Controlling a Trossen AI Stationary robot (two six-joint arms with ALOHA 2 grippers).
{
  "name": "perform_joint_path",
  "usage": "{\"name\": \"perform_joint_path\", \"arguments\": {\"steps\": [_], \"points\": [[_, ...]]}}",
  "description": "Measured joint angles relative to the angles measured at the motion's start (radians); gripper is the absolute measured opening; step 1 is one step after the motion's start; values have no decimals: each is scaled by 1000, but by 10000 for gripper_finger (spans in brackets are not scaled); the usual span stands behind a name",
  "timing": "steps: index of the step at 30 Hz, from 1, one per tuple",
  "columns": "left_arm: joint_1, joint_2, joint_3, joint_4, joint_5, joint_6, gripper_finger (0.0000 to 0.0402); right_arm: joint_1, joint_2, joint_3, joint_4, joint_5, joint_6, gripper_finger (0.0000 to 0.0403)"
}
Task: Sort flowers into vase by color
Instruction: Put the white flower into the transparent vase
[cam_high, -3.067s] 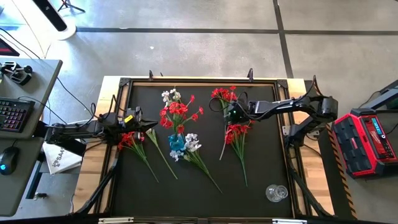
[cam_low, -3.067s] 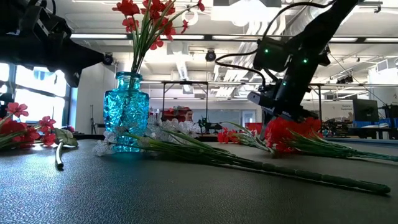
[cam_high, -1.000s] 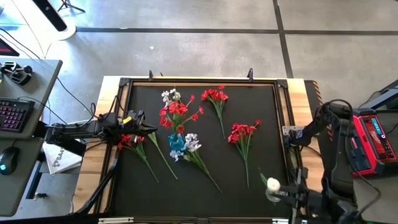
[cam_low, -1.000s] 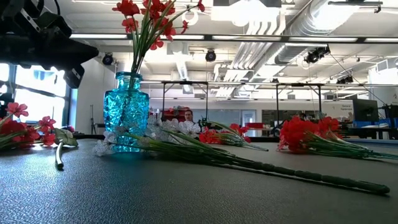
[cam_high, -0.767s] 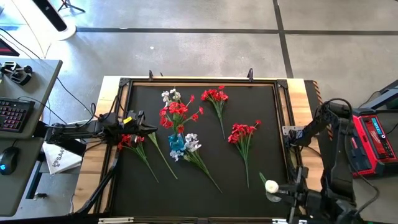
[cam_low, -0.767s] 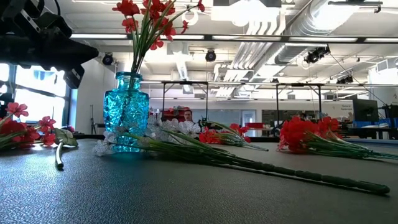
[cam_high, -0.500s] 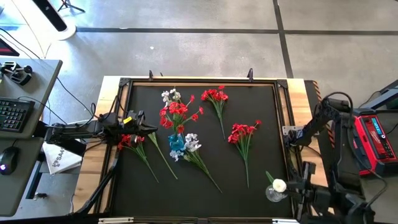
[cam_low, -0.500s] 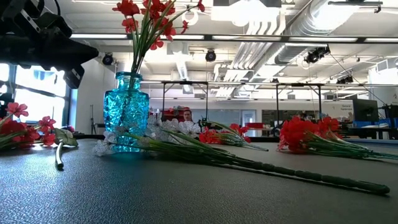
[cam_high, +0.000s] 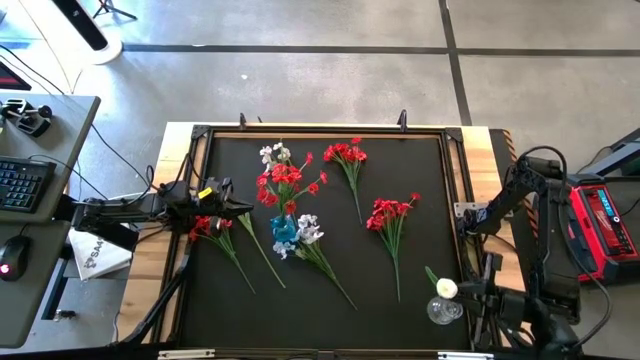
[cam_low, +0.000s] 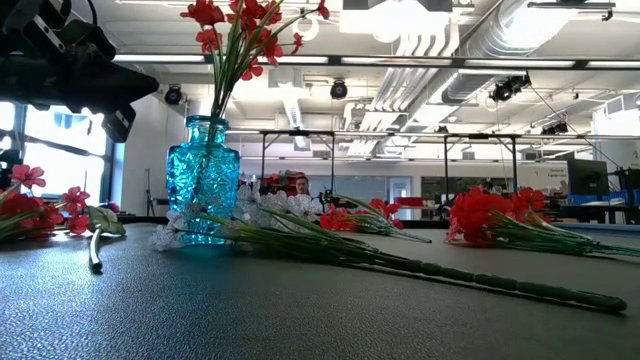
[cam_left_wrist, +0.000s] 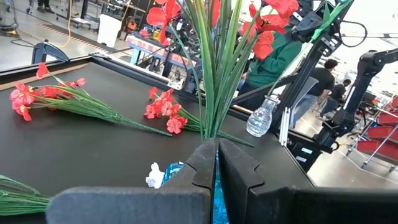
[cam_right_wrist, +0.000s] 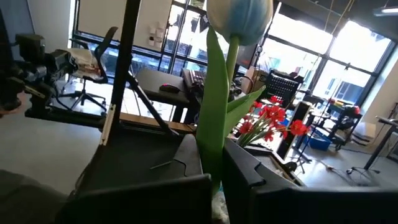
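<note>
My right gripper (cam_high: 463, 293) is shut on a white flower (cam_high: 446, 289) with a green stem, over a clear glass vase (cam_high: 444, 311) at the table's near right corner. My left gripper (cam_high: 232, 207) is shut and empty at the table's left, just left of a blue vase (cam_high: 284, 231) holding red flowers (cam_high: 285, 180). Red sprigs lie flat on the mat in the far middle (cam_high: 350, 157), the right middle (cam_high: 390, 215) and by the left gripper (cam_high: 208, 226). White sprigs lie behind the blue vase (cam_high: 275, 154) and against it (cam_high: 310, 236). My right gripper pinches the white flower's green stem and leaf (cam_right_wrist: 213, 152) between its two fingers, which lie across the stem and come level from the table's right side. The stem stands up out of the fingers with the white bud (cam_right_wrist: 239, 15) at its free end, clear of the table.
The black mat has a raised frame (cam_high: 455, 180). A red-and-black case (cam_high: 600, 225) stands off the table's right side, a desk with keyboard and mouse (cam_high: 25, 185) off its left. People show in the room beyond (cam_left_wrist: 273, 56). Bare mat lies at the near middle.
My right gripper has carried the white flower a little toward the table's right edge, then a little toward the far edge, staying shut on it over the glass vase.
</note>
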Motion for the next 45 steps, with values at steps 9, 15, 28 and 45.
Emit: {"name": "perform_joint_path", "arguments": {"steps": [9,15,28,45], "points": [[0,0,0,0,-1,-1,7,18,-6,0,64,0,22,0],[0,0,0,0,-1,0,7,20,20,-9,82,0,55,0],[0,0,0,0,0,0,7,20,111,-9,79,0,133,0],[0,0,0,0,0,0,7,12,81,-5,48,-33,-107,0]]}}
